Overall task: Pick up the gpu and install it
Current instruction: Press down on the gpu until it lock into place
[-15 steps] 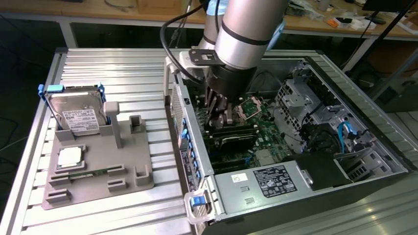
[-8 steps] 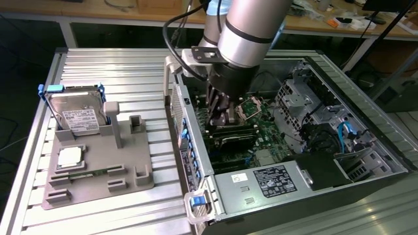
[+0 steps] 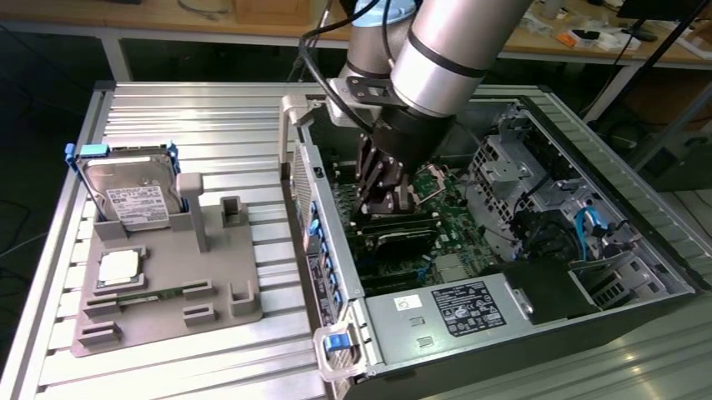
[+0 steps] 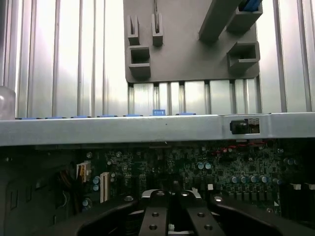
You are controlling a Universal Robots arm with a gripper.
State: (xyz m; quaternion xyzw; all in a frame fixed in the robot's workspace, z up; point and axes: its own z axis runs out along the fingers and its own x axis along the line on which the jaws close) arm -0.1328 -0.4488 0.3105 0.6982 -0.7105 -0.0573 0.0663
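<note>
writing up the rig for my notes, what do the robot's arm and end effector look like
The arm is a thick silver-grey tube with a black band around it and a grey joint housing. Black cables run alongside it. The end effector is black, with flat jointed fingers whose links show round bolt heads.

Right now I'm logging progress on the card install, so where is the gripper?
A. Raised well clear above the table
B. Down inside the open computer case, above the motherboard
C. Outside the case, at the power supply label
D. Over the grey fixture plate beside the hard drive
B: in the exterior view the gripper reaches down inside the open computer case, just over the motherboard, away from the fixture plate.
</note>
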